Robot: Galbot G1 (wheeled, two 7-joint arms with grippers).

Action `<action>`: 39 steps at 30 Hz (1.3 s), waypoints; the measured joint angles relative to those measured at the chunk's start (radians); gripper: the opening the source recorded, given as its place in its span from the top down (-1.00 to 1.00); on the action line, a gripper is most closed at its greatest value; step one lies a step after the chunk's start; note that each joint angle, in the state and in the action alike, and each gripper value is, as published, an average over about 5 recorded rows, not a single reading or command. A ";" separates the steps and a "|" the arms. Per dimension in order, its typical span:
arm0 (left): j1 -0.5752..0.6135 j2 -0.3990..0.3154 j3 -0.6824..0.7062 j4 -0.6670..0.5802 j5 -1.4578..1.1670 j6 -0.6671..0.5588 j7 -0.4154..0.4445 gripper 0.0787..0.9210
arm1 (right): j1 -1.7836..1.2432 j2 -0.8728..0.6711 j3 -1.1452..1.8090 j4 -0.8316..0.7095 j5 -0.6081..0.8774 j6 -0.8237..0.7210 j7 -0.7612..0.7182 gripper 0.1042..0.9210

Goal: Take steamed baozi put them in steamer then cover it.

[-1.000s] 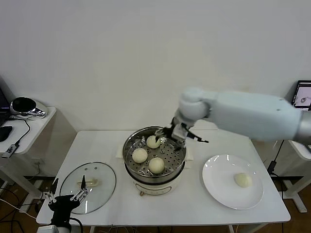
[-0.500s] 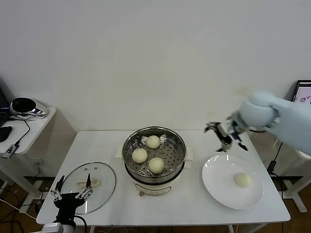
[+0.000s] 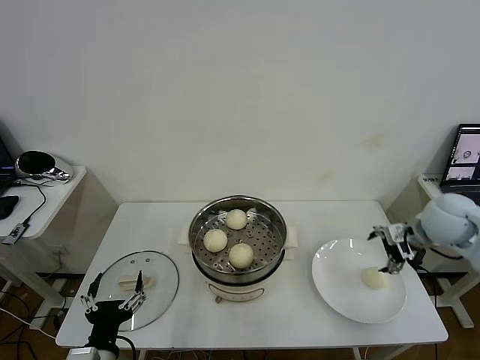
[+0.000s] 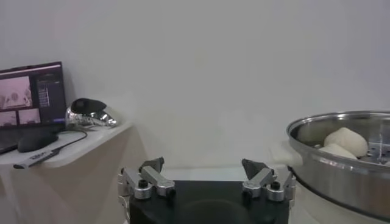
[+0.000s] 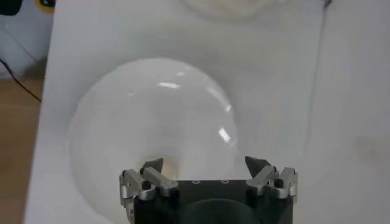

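Observation:
The steamer [image 3: 238, 241] stands mid-table on its white base, with three cream baozi [image 3: 241, 254] on its perforated tray. It also shows in the left wrist view [image 4: 341, 164]. A fourth baozi [image 3: 373, 278] lies on the white plate [image 3: 341, 289] at the right. My right gripper [image 3: 391, 252] is open and empty, just above and behind that baozi. In the right wrist view the gripper [image 5: 206, 165] hovers over the plate [image 5: 152, 128]. The glass cover [image 3: 137, 289] lies flat at the front left. My left gripper [image 3: 112, 300] is open and empty at the cover's front edge.
A side table [image 3: 41, 196] with a shiny object and cables stands at the left. A laptop [image 3: 465, 154] sits at the far right. The table's front edge [image 3: 247, 346] runs close below the plate and cover.
My right arm has swung from over the steamer to the right and down over the plate's baozi. The steamer holds three baozi throughout. The left gripper barely moved.

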 measured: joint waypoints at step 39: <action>0.008 -0.014 -0.022 0.007 -0.006 0.000 -0.001 -0.77 | -0.285 0.217 0.231 -0.311 -0.139 0.030 -0.007 -0.26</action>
